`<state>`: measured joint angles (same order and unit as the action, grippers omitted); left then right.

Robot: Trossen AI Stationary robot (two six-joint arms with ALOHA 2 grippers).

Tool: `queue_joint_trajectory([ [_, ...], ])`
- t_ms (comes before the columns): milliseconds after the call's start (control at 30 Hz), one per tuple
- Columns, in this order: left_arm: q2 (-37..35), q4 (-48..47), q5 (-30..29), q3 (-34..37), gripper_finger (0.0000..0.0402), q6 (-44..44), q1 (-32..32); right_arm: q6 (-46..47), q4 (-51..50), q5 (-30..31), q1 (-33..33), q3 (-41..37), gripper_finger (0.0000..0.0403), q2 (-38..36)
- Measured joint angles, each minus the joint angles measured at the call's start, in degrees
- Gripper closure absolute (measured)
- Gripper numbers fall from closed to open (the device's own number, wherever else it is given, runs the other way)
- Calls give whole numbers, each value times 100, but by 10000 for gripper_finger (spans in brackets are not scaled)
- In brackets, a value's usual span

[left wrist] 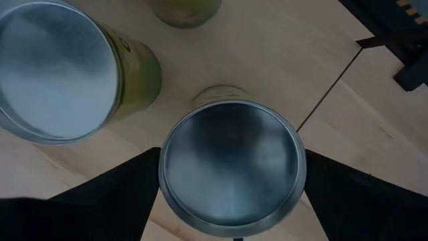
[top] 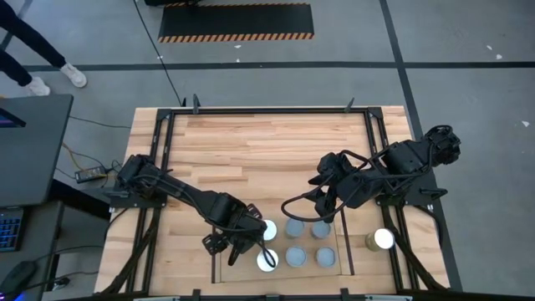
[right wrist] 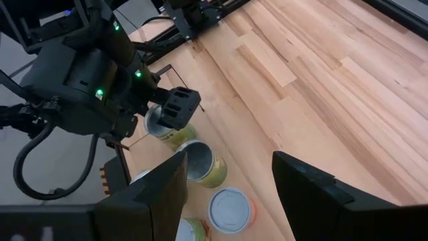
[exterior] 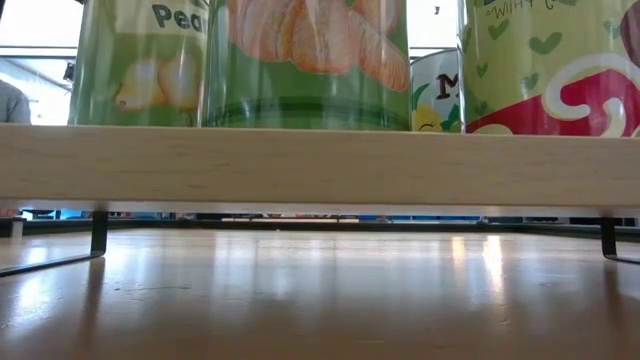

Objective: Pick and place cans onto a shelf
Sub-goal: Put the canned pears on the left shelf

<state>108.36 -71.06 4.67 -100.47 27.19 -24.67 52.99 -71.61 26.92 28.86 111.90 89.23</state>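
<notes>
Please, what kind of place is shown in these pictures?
Probably a robotics lab or test workshop. Two arms work at a light-wood table with cans on a small shelf, hazard-striped floor marking lies beyond, and a laptop sits beside the table.

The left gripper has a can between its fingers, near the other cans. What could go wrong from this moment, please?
1. The left gripper grips the small olive-sided tin can with a shiny silver top. Another bright-topped tin can stands close beside it, so a sideways move may knock that one over.
2. The right gripper hangs open near the small light-wood shelf, so the two arms might collide there.
</notes>
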Motion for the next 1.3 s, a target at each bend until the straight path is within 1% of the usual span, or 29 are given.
queue_joint_trajectory([
  [133, 0, 26, -12, 0, 49, -60, 0, 2, 0, 0, 0, 0, 176, 0],
  [300, 0, 48, -33, 0, 49, 151, 0, 2, 1, 0, 0, 0, 176, 0],
  [500, 0, 80, -35, 0, 61, 175, 0, 2, 2, 0, 0, 0, 176, 0],
  [667, 0, 123, -35, 0, 49, 47, -7, 2, 0, 0, 0, 0, 176, 0],
  [967, 1, 86, -51, 0, 47, 18, -7, -6, 0, -1, 1, 0, 176, 0],
  [1067, 6, -2, -224, -54, 47, 1, -7, -7, 0, -2, 0, 0, 176, 0],
  [1167, 7, -32, -335, -244, 47, -158, -5, -9, 0, 0, 2, 0, 176, 0],
  [1300, 6, -21, -339, -501, 47, -655, 9, -11, 0, 0, 0, 0, 176, 0],
])
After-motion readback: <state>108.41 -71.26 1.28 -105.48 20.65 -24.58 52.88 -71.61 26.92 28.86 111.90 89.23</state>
